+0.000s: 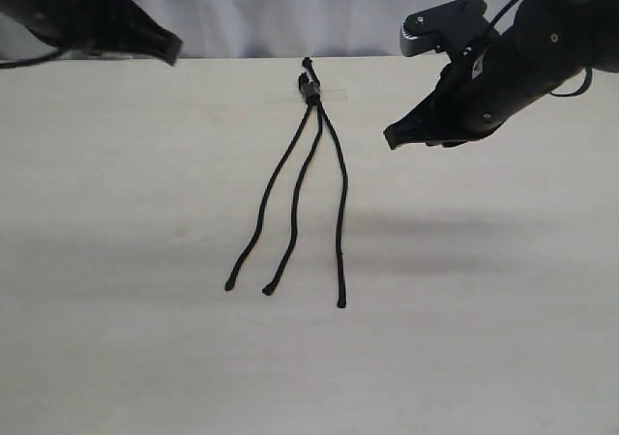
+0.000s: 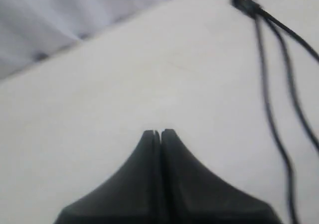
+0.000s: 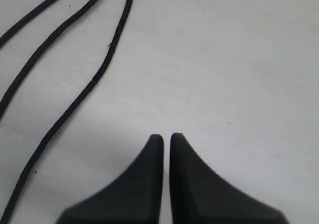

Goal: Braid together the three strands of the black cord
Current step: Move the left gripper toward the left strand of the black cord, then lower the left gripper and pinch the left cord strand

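Pale worktop (image 1: 309,387) carries the thin black cord (image 1: 310,87), taped at its far knotted end, with its three matte black strands (image 1: 295,198) fanned out uncrossed. Left wrist view: the black left gripper (image 2: 160,133) is closed and empty, apart from the strands. Right wrist view: the black right gripper (image 3: 163,137), likewise closed and empty near the outer strand (image 3: 93,79), should open, pinch it low and cross it over the middle.

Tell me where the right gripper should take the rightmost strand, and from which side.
Grip the rightmost strand near its free tip, coming straight down with the right gripper, fingers straddling it. It lies flat on the table, and there it sits farthest from the middle strand.
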Tool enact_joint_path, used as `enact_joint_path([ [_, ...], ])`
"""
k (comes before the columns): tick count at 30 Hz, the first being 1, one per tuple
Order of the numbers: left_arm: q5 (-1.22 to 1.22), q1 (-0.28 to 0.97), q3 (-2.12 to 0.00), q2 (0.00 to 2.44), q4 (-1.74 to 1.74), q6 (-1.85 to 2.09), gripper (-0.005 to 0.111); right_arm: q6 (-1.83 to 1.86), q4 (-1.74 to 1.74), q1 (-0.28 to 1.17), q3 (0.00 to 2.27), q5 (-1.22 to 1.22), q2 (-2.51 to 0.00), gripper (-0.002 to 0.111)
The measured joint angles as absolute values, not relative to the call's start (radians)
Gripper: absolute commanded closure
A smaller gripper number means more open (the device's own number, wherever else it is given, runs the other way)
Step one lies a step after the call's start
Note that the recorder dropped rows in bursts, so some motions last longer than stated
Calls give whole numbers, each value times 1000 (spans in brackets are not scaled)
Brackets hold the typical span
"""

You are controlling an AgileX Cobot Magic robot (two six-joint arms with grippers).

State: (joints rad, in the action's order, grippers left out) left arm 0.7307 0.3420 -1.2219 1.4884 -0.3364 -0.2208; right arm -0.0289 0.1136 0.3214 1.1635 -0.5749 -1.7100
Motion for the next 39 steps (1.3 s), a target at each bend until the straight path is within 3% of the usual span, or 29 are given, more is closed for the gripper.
enact_joint_path([
  [3,727,343,-1223,1592,-13,0,95,-19,107,262,1164,-577,-1714,104],
  [6,672,396,-1223,1710,28,36,75,-19,94,186,1164,-554,-1736,104],
  [8,617,434,-1223,1799,32,40,70,-18,92,165,1173,-545,-1751,104],
  [20,431,557,-1223,1983,33,49,70,0,90,165,1242,-523,-1786,104],
  [39,383,561,-1224,2085,33,-7,70,0,90,165,1242,-518,-1786,104],
])
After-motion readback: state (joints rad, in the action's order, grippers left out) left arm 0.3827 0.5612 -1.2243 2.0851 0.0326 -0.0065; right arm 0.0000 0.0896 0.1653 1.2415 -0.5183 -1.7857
